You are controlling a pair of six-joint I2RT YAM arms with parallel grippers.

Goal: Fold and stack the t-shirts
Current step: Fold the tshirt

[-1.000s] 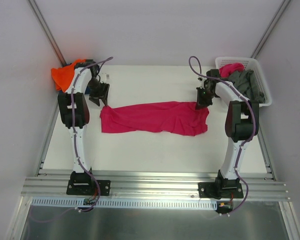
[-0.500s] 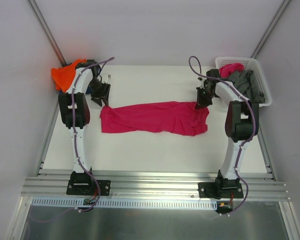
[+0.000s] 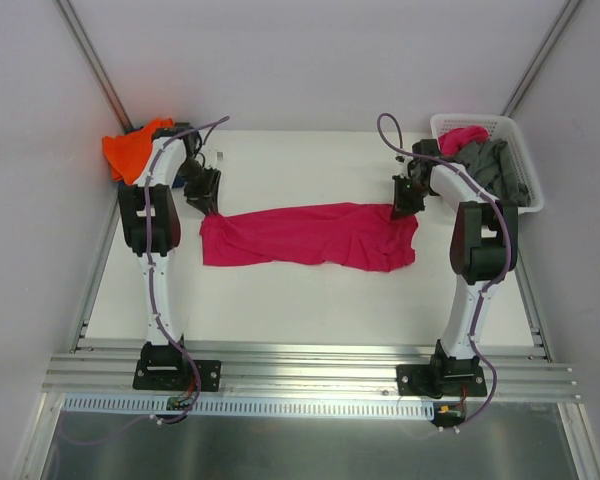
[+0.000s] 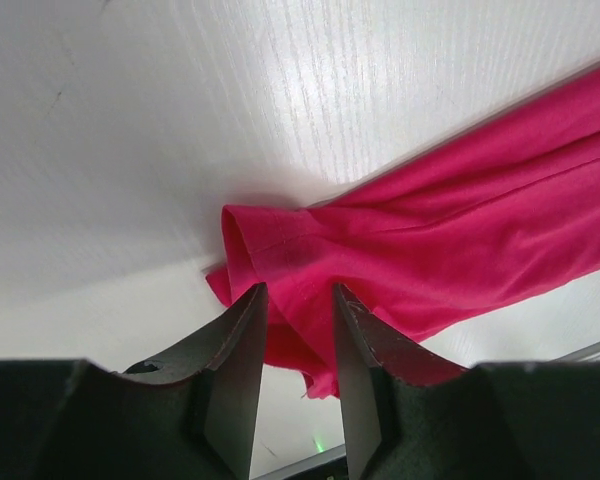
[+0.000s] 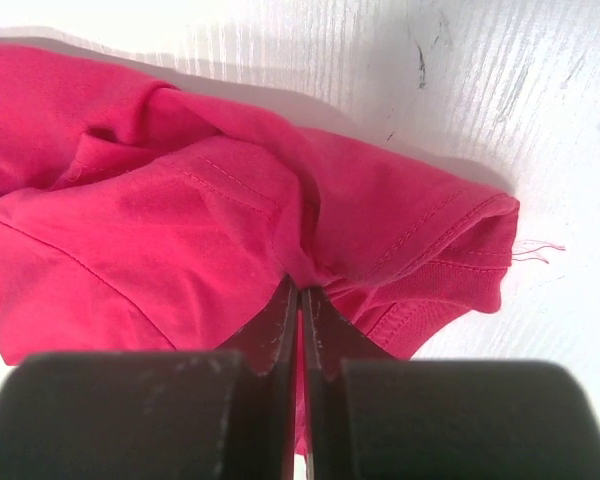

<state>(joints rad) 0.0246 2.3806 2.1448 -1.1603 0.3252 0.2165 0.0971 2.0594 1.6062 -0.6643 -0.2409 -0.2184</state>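
1. The white tabletop spreads away from the two arm bases at 6 o'clock of the overhead view.
2. At its centre, a large magenta-pink cloth t-shirt lies flat as a long, rumpled band running from 9 to 3 o'clock.
3. The left gripper is at the band's 10 o'clock corner. Its black fingers stand a narrow gap apart, astride the bunched edge, with cloth showing in the gap. Whether they press the cloth cannot be told.
4. The right gripper is at the band's 2 o'clock corner, fingers pressed together and pinching a fold beside the stitched hem.
5. A crumpled orange cloth t-shirt is heaped at the table's 10 o'clock corner, beyond the left arm.
6. A white plastic lattice basket sits at the 1 o'clock corner, holding a grey cloth t-shirt and a bit of pink cloth.
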